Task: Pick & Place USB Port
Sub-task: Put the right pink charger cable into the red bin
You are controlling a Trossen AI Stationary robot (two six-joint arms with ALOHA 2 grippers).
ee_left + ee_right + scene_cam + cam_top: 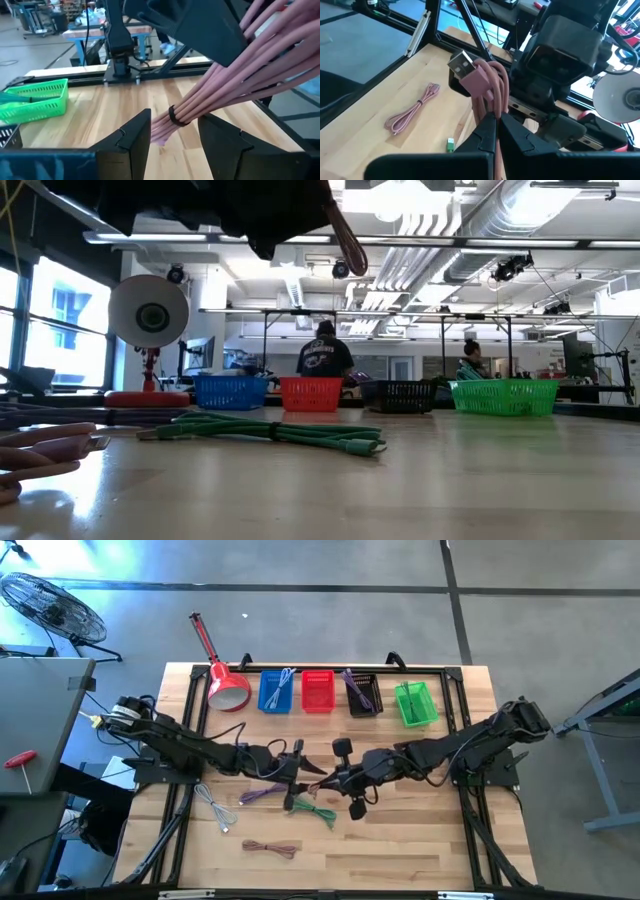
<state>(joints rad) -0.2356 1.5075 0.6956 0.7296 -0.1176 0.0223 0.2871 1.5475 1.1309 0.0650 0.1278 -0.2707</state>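
Right now I'm holding the pink cable [487,92] pinched in the shut right gripper [496,131] above mid-table, its long axis running straight between the left gripper's [172,131] half-open fingers [132,137], so the left arm is nearest.

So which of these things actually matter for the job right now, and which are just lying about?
In the job: pink cable, pinched in the right hand; left hand, open around it; baskets at the back.
Lying about: green cable, red lamp, floor fan.
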